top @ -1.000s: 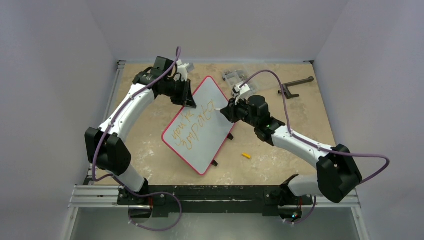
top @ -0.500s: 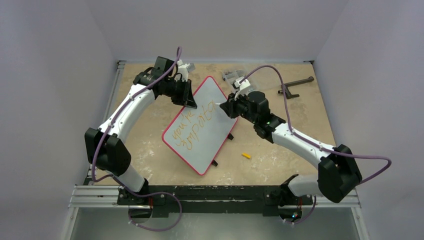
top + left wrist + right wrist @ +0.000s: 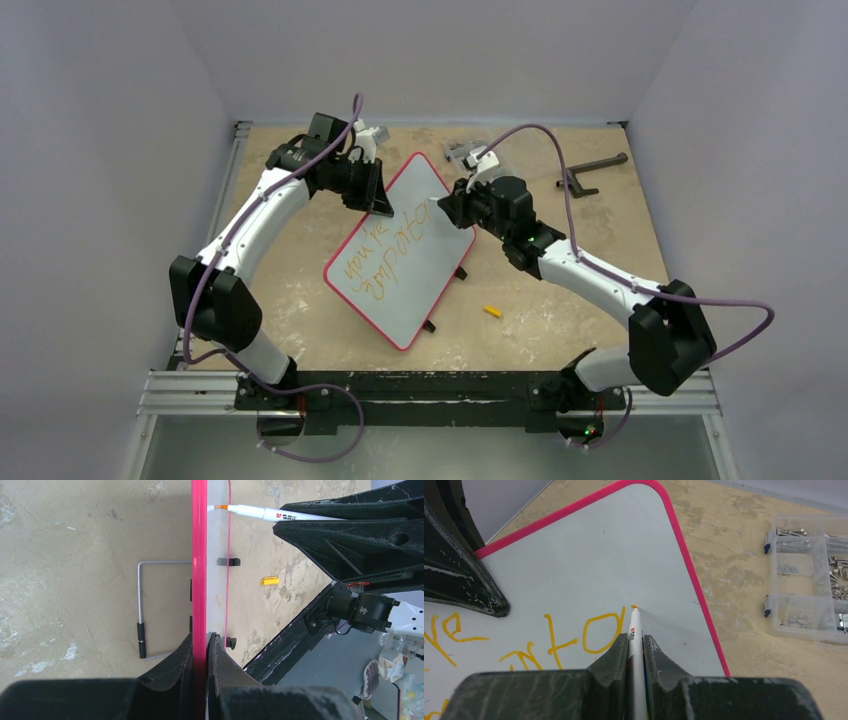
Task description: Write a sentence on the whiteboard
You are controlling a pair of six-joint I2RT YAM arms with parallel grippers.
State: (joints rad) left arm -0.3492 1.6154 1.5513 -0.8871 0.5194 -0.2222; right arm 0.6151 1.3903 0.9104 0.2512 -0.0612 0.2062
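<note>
The whiteboard (image 3: 425,265), white with a red rim, stands tilted on the table. The orange-yellow sentence (image 3: 385,250) runs in two slanted lines across it. My left gripper (image 3: 381,208) is shut on the board's upper left rim (image 3: 199,555), with the fingers (image 3: 200,637) pinching it edge-on. My right gripper (image 3: 441,208) is shut on a white marker (image 3: 634,630). The marker's orange tip touches the board (image 3: 589,555) just right of the last written letter (image 3: 601,632). In the left wrist view the marker (image 3: 260,513) meets the board face from the right.
A clear parts box (image 3: 468,152) sits behind the board, close to my right wrist, and also shows at the right (image 3: 809,580). A black tool (image 3: 590,170) lies at the back right. A yellow cap (image 3: 491,311) lies on the table. A wire stand (image 3: 141,610) props the board.
My right gripper has moved the marker up along the board towards its far corner, but the second line of writing has not grown by a letter. The left gripper has held still.
</note>
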